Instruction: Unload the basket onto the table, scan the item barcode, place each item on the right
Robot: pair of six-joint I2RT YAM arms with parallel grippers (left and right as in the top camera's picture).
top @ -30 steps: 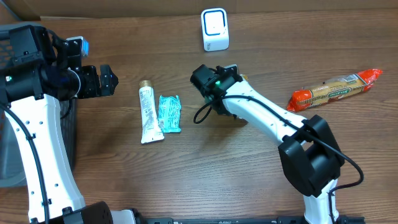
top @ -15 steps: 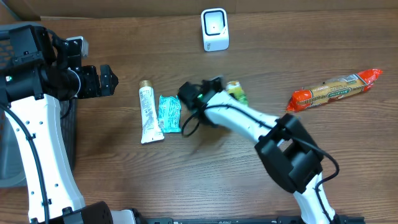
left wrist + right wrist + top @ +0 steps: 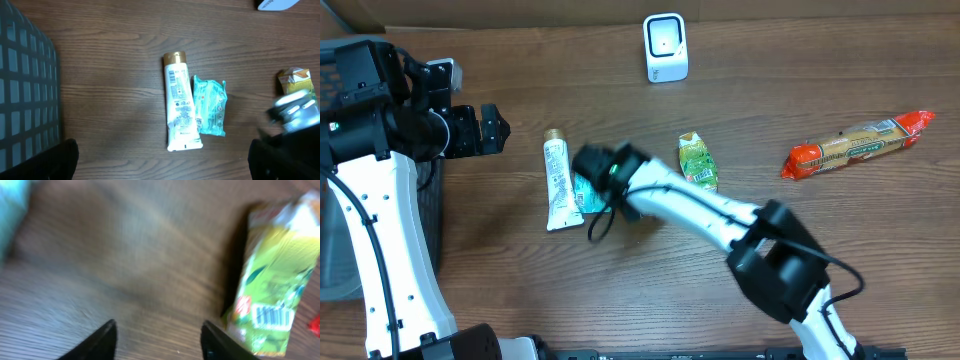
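A white barcode scanner (image 3: 665, 47) stands at the back of the table. A green drink pouch (image 3: 697, 161) lies flat and free below it; in the right wrist view the pouch (image 3: 272, 285) shows its barcode, to the right of my fingers. My right gripper (image 3: 590, 165) hovers beside a teal packet (image 3: 588, 190), open with nothing between its fingers (image 3: 97, 342). A white tube (image 3: 558, 183) lies beside the packet. My left gripper (image 3: 485, 128) stays open and empty at the left, apart from everything.
A red-ended cracker pack (image 3: 860, 143) lies at the far right. A dark mesh basket (image 3: 25, 90) stands at the left edge beside the left arm. In the left wrist view the tube (image 3: 180, 107) and teal packet (image 3: 210, 105) lie side by side.
My right gripper has opened, left the green pouch on the table and swung left toward the teal packet. The left arm has not moved.
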